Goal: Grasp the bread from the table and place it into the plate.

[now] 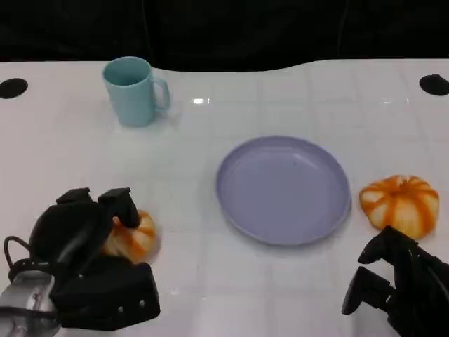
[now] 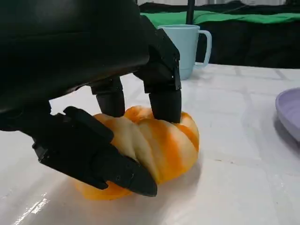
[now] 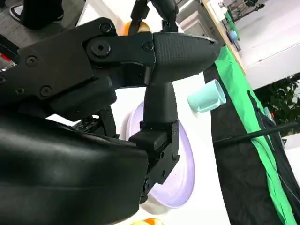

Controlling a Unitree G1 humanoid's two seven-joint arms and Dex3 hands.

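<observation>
At lower left, the left hand [image 1: 88,235] clasps the bread [image 1: 133,237], with the plate [image 1: 242,210] lying to its right.

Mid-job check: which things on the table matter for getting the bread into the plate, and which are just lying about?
Part of the job:
- bread under the left hand, fingers on it
- plate, nothing in it

Lying about:
- cup, standing beyond the plate
- second bread beside the plate, near the right hand, untouched
</observation>
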